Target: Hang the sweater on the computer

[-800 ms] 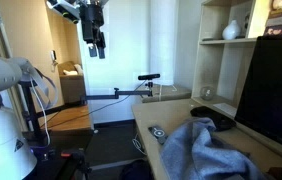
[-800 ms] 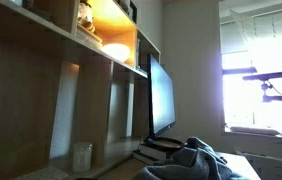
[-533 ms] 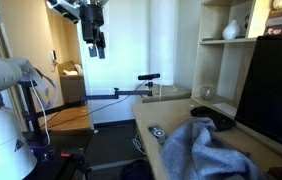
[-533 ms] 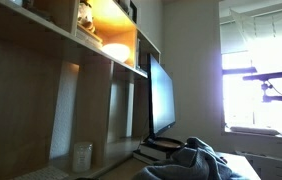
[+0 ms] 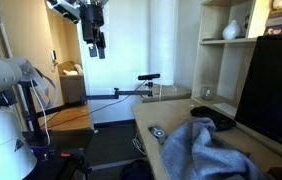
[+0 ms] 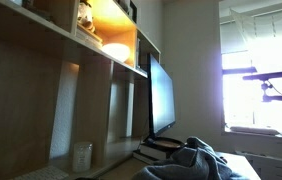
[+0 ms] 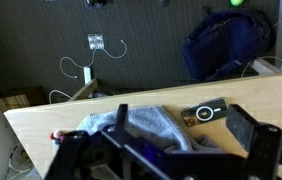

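The grey-blue sweater (image 5: 207, 150) lies crumpled on the wooden desk (image 5: 153, 119) in front of the computer, a large black monitor (image 5: 274, 86). Both show again in an exterior view: the sweater (image 6: 203, 160) and the monitor (image 6: 161, 95). My gripper (image 5: 97, 46) hangs high up, far from the desk, pointing down. In the wrist view the gripper (image 7: 184, 128) is open with nothing between its fingers. Far below it lies the sweater (image 7: 149, 124).
A small dark flat device (image 7: 209, 112) with a round mark lies on the desk beside the sweater. Shelves with a white vase (image 5: 232, 30) stand beside the monitor. A blue backpack (image 7: 227, 44) sits on the floor. A camera on a stand (image 5: 149, 77) rises beyond the desk.
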`<action>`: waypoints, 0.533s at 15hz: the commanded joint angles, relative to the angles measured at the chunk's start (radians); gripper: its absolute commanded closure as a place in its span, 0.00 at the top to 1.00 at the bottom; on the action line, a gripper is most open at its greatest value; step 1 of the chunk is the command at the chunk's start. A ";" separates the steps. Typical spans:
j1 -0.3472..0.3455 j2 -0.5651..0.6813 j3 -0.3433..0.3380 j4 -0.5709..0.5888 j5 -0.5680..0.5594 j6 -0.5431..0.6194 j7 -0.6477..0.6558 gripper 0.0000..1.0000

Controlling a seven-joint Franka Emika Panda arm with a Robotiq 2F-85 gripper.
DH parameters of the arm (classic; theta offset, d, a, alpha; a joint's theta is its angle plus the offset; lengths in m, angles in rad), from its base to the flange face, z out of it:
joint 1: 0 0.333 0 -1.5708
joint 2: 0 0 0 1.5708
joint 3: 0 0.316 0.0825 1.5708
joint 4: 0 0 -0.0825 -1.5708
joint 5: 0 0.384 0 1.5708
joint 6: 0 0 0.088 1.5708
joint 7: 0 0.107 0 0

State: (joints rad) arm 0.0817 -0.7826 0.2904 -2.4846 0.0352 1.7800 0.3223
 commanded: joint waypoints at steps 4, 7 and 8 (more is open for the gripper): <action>-0.059 0.156 0.004 0.157 -0.127 0.001 0.022 1.00; -0.071 0.239 0.004 0.270 -0.204 -0.028 0.005 1.00; -0.060 0.268 -0.007 0.307 -0.212 -0.038 -0.022 1.00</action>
State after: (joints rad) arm 0.0193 -0.6223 0.2902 -2.3098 -0.1315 1.7882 0.3227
